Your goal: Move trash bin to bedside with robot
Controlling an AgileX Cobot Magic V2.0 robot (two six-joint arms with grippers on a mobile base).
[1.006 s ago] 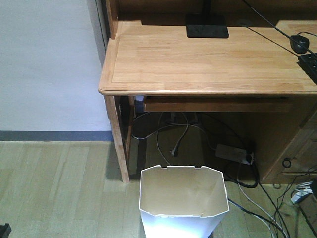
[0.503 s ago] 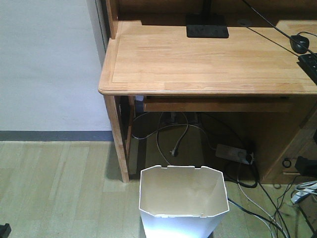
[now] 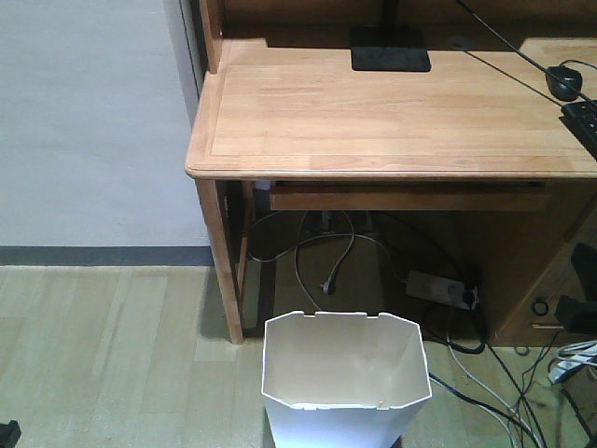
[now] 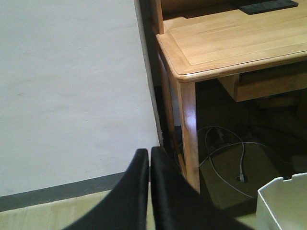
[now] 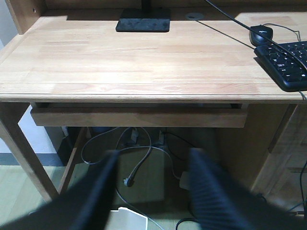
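Right arm [image 3: 580,314] shifted (frame edge), trash bin [image 3: 340,422] unmoved

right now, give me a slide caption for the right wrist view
Open right gripper facing the wooden desk, cables beneath it, trash bin rim at the bottom edge.

The pale plank floor [image 3: 112,355] carries the white trash bin [image 3: 345,373], a power strip [image 3: 437,287] and loose cables [image 3: 328,280] under the light wooden desk [image 3: 373,112], whose top holds a black monitor base [image 3: 390,58], a mouse [image 3: 563,82] and a keyboard [image 3: 584,119].
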